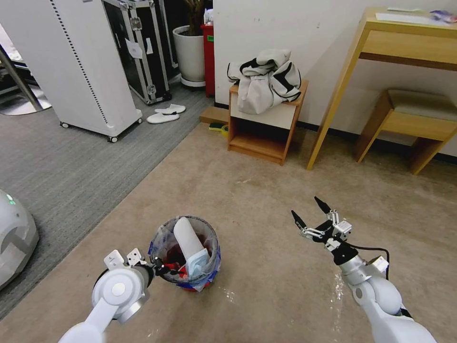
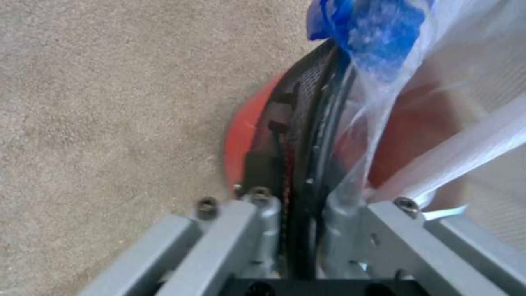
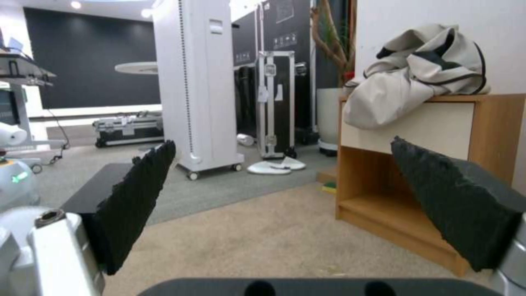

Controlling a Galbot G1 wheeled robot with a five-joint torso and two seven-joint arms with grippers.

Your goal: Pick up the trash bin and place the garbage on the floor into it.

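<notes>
The trash bin (image 1: 186,281), a small red bucket with a bluish bag liner, is low at the front left of the beige floor (image 1: 266,209); I cannot tell whether it rests there. Garbage fills it: a white paper roll (image 1: 188,238), a light blue mask (image 1: 197,262) and red wrappers. My left gripper (image 1: 159,269) is shut on its near rim; in the left wrist view the left gripper (image 2: 323,94) pinches the red wall (image 2: 241,139) and liner (image 2: 394,61). My right gripper (image 1: 312,212) hangs open and empty to the bin's right, its pads (image 3: 137,201) wide apart.
Two white slippers (image 1: 166,113) lie far back on the grey carpet. A wooden cabinet (image 1: 262,133) with a jacket on it stands against the wall, a desk (image 1: 404,43) and stool (image 1: 414,119) to its right. A white wheeled unit (image 1: 81,62), a planter (image 1: 189,52) and a white machine (image 1: 14,238) stand to the left.
</notes>
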